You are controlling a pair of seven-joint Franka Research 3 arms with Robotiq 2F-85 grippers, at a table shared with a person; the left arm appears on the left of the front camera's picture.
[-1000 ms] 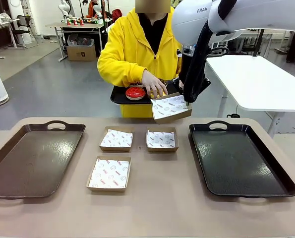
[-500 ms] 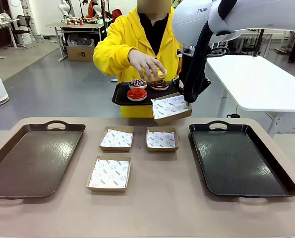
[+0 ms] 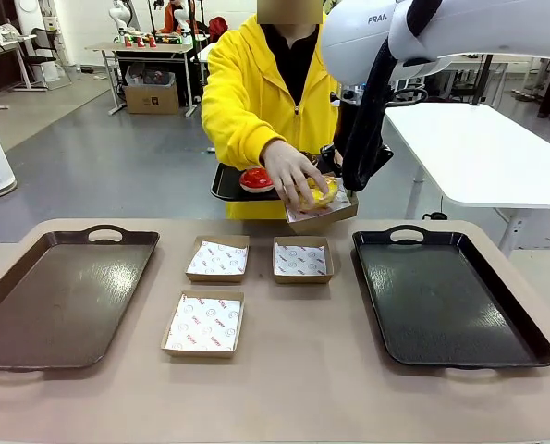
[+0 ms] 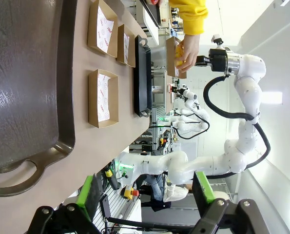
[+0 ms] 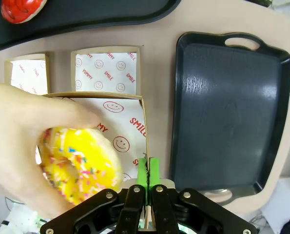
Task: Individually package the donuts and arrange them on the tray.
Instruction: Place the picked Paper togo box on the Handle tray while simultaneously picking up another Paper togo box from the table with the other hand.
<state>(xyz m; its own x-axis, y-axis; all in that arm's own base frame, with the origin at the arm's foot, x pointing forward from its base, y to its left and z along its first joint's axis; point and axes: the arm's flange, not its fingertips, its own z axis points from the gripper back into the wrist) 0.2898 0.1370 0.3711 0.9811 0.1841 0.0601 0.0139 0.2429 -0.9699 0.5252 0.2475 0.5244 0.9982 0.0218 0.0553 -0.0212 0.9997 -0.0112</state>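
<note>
Right wrist view: a glossy yellow donut [image 5: 79, 163] flecked with coloured sprinkles sits in a person's hand [image 5: 18, 146] over the paper-lined box [image 5: 127, 117], whose rim the right gripper [image 5: 147, 168] pinches. A red donut [image 3: 255, 179] lies on the far tray [image 3: 226, 187]. The left gripper [image 4: 145, 191] gapes apart.

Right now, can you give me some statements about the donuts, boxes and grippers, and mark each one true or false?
1. The right gripper is shut on the edge of a box. True.
2. A hand holds the yellow donut at that box. True.
3. The red donut lies in a box on the table. False: it lies on the person's tray.
4. The left gripper is shut. False: it is open.
5. The three table boxes hold only paper. True.
</note>
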